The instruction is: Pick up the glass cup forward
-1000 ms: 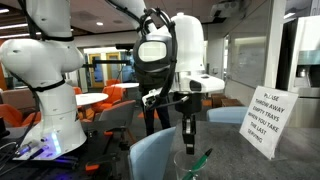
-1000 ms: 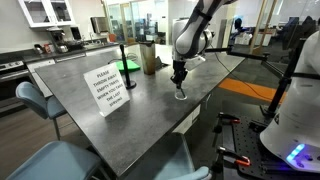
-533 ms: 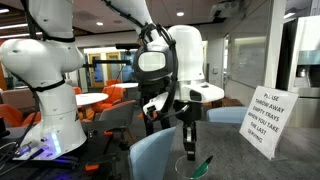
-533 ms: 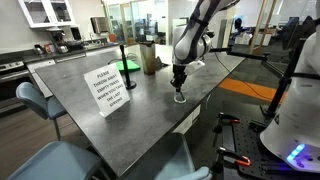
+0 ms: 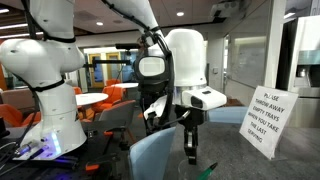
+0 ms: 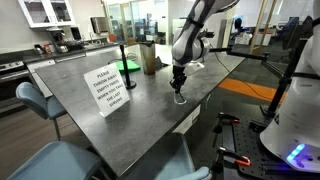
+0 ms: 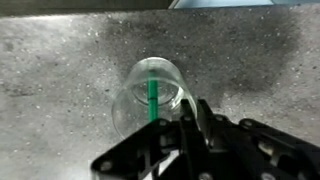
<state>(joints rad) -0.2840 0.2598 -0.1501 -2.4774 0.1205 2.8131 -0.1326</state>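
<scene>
standing just below the gripper [image 6: 179,85] is the glass cup [image 7: 135,100] (gripper's opening unclear).

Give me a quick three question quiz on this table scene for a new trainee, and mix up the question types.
1. True or false: the glass lies on its side on the table.
2. Multiple choice: what colour is the pen in the glass? A red, B green, C blue.
3. Short answer: in an exterior view, which is closer to the gripper, the glass or the sign?

Key: 1 false, it stands upright; 2 B; 3 the glass, which is right below the gripper.
</scene>
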